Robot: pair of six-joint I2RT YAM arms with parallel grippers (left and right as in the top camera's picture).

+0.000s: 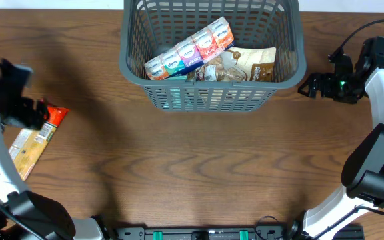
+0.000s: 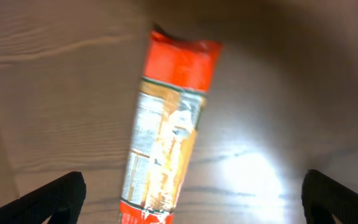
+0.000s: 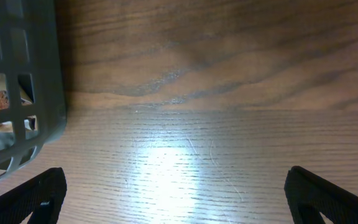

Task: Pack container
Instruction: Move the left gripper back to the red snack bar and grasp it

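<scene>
Two YAM arms flank a wooden desk (image 1: 199, 167), where the dark grey-blue lattice container (image 1: 245, 99) stands at the far middle, holding a row of small cartons (image 1: 189, 52) and a tan snack bag (image 1: 255, 65). Toward the left edge, the left fingers (image 2: 58, 196) hang spread wide above an orange-topped snack pack (image 1: 35, 141) lying flat, gripping nothing. The right fingers (image 3: 36, 196), equally wide apart and empty, hover just beside the container's right wall.

Dark wood-grain table (image 1: 192, 153); black rail (image 1: 179, 234) along its near edge, overhead view.
</scene>
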